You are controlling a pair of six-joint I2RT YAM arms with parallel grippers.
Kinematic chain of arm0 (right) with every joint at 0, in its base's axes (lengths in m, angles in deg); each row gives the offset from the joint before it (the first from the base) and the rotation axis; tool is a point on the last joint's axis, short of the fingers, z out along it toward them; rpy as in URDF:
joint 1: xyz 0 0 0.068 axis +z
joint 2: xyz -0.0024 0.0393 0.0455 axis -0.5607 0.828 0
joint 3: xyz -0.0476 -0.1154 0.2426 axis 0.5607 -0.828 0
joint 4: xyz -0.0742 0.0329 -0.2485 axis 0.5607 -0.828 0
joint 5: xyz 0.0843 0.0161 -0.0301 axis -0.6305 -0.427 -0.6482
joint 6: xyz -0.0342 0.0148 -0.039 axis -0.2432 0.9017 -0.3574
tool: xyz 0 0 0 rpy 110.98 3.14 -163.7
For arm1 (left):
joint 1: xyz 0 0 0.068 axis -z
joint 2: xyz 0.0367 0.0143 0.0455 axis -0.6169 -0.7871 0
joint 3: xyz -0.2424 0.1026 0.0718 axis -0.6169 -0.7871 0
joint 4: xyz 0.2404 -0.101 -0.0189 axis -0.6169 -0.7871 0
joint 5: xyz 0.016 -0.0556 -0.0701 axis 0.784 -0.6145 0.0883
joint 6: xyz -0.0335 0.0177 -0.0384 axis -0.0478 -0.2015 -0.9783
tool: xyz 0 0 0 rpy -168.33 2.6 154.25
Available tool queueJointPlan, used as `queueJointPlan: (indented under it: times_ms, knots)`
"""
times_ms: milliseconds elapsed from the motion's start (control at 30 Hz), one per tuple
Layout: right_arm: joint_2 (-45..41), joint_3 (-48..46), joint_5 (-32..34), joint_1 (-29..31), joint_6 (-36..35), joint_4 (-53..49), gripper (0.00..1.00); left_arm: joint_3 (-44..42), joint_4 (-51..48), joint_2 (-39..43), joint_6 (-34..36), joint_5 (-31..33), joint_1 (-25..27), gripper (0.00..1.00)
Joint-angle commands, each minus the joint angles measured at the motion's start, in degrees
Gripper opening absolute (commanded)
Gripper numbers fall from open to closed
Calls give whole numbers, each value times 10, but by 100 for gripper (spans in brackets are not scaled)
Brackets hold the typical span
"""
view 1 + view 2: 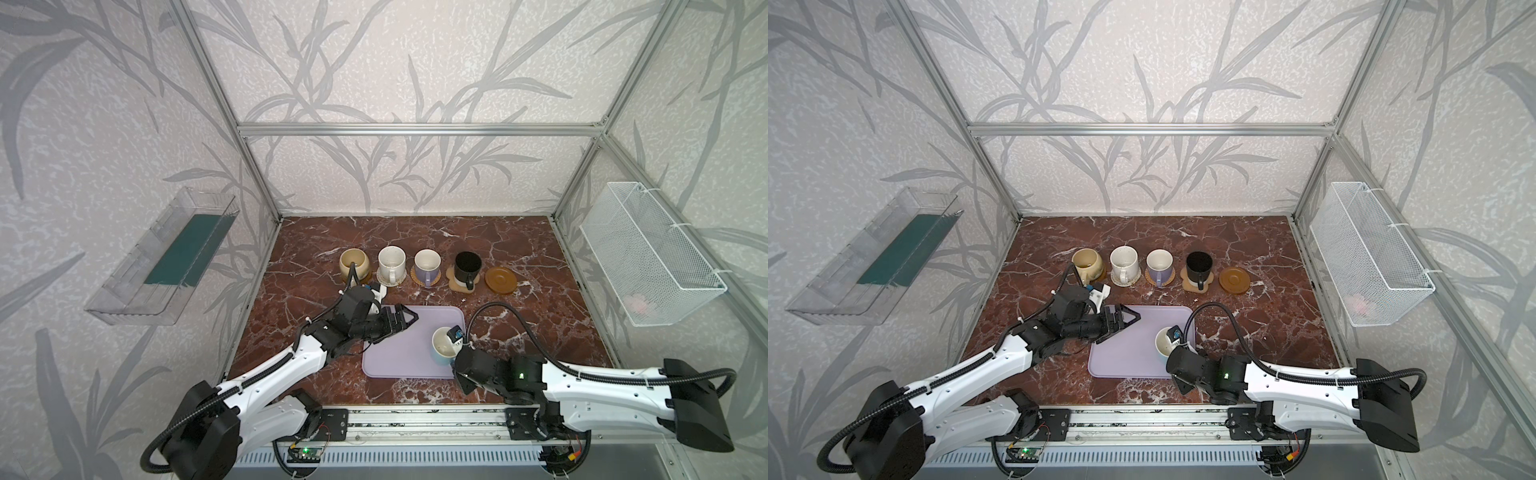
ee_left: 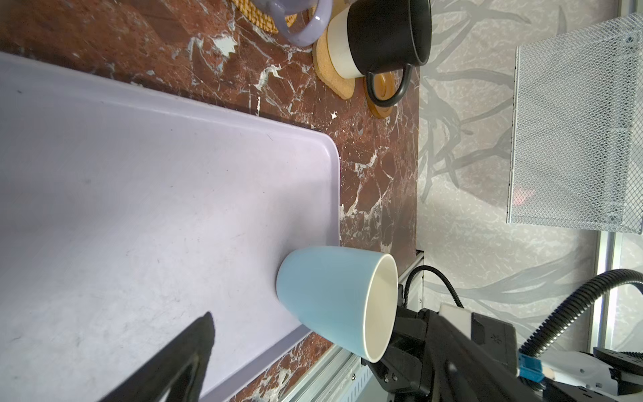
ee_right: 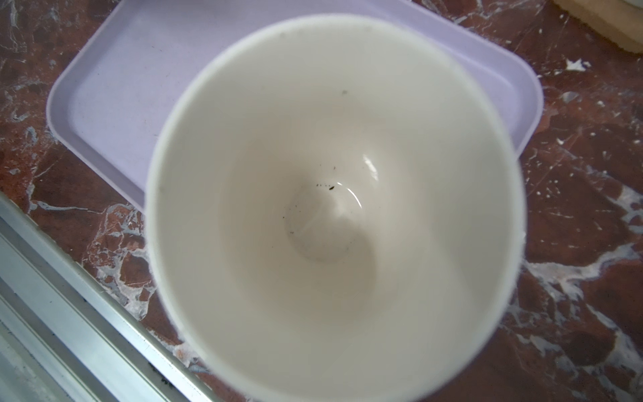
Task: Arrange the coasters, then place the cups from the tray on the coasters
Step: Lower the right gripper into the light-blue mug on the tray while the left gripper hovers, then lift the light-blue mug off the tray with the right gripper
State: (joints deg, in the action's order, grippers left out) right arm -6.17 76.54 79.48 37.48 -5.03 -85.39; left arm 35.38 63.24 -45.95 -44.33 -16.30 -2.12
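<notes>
The light blue cup leans at the near right corner of the lilac tray. My right gripper is shut on its near side; its fingers are hidden, and the cup's pale inside fills the right wrist view. My left gripper hangs open and empty over the tray's far left corner. Behind the tray, the beige, white, lilac and black cups each stand on a coaster. An amber round coaster lies bare at the row's right end.
A clear bin hangs on the left wall and a white wire basket on the right wall. An aluminium rail runs along the front edge of the marble table, close in front of the blue cup.
</notes>
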Motion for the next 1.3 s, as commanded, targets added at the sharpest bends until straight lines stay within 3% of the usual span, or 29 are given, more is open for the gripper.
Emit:
queueJointPlan:
  times_ms: [0,833,1267]
  knots:
    - [-14,21,17,6,5,2,5,-4,10,11,-12,11,2,98]
    - [-52,105,90,0,-27,-46,0,53,-12,30,-27,44,6,99]
    - [-43,181,25,-122,-82,-70,0,149,-26,-21,-8,34,8,99]
